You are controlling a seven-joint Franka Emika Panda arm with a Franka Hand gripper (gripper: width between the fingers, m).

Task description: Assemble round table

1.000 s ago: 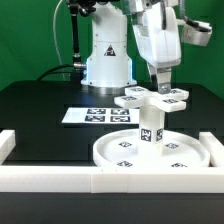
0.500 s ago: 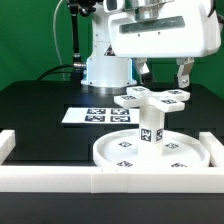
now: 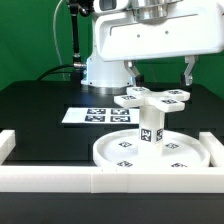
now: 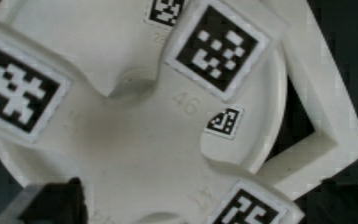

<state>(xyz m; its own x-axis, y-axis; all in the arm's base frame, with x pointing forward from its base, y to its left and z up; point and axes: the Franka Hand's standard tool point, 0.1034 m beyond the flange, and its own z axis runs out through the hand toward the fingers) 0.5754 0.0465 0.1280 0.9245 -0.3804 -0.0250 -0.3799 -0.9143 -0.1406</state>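
The large rimmed disc (image 3: 120, 155) lies flat near the front of the table. The short leg (image 3: 150, 128) stands upright at its centre. The cross-shaped foot piece (image 3: 150, 97) sits on top of the leg. My gripper (image 3: 160, 72) hangs just above the foot piece, with its broad side to the exterior camera. It is open and empty, with one finger (image 3: 131, 71) on each side of the foot, neither touching it. In the wrist view the foot piece (image 4: 140, 120) and its tags fill the picture from close above. Two dark fingertips show at the edge.
The marker board (image 3: 95, 115) lies behind the disc, towards the exterior view's left. Long white bars (image 3: 60, 178) border the front and sides. The arm's white base (image 3: 105, 60) stands at the back.
The gripper has turned about its vertical axis from narrow side to broad side. It has stayed just above the foot piece, and its fingers still stand wide apart.
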